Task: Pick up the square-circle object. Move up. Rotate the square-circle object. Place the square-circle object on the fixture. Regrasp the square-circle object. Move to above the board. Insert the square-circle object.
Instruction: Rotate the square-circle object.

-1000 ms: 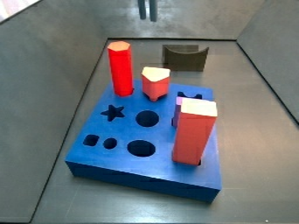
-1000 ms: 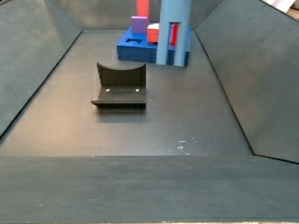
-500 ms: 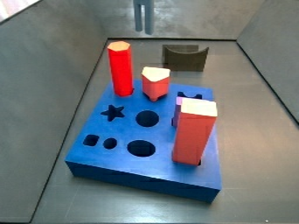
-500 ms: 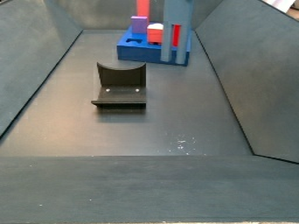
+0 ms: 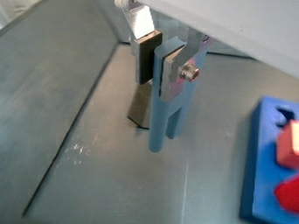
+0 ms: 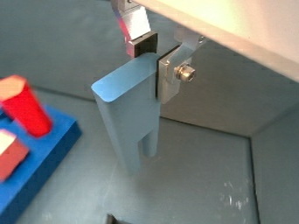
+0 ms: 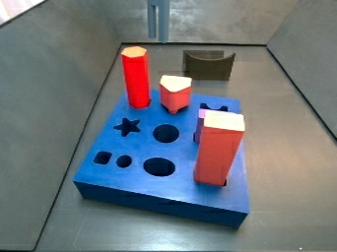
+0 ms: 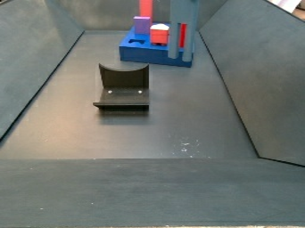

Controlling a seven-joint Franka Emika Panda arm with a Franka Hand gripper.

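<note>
In both wrist views my gripper (image 5: 162, 63) (image 6: 153, 59) is shut on the upper end of the square-circle object (image 5: 163, 118) (image 6: 128, 118), a slim grey-blue peg hanging upright below the fingers. In a side view the peg's lower part (image 7: 157, 21) shows above the far floor, behind the blue board (image 7: 132, 172); the gripper itself is out of frame there. In a side view the peg (image 8: 183, 31) stands in front of the board (image 8: 141, 49). The dark fixture (image 7: 208, 64) (image 8: 121, 87) sits on the floor with its notch bare.
A red hexagonal column (image 7: 136, 77), a short red piece with a pale top (image 7: 175, 94) and a big red block with a pale top (image 7: 220, 148) stand in the board. Star, round and oval holes are open. Grey walls enclose the floor.
The held peg has turned: it looks smaller in one side view and reaches lower into the other. Nothing else moved.
</note>
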